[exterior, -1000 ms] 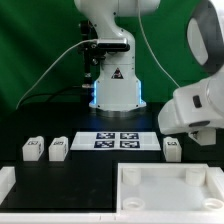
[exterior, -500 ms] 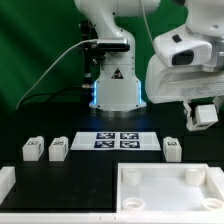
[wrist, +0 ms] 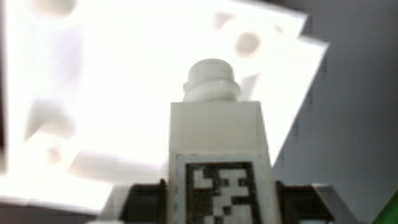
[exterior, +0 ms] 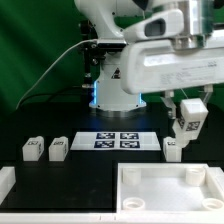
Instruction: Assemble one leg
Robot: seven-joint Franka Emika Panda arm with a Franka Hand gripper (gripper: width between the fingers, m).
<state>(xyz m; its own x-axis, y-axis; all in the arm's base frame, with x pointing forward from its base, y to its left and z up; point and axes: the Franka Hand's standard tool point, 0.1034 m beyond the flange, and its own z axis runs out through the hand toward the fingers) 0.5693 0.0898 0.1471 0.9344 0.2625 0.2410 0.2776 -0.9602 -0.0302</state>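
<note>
Exterior view: gripper (exterior: 188, 108) hangs above the table (exterior: 85, 178), on this view's right.
Jaws: closed on the leg (exterior: 189, 120), clamping its sides.
Leg: in the air, roughly upright, its tag facing the camera, sticking out below the fingers.
Wrist view: leg (wrist: 217, 130) runs out from between the jaws, its peg end farthest from the camera. The white tabletop (wrist: 71, 90) lies beyond it.
Spare legs: two at this view's left (exterior: 33, 149) and one (exterior: 172, 149) on the table below the gripper.
Marker board (exterior: 118, 140): flat on the table between them.
</note>
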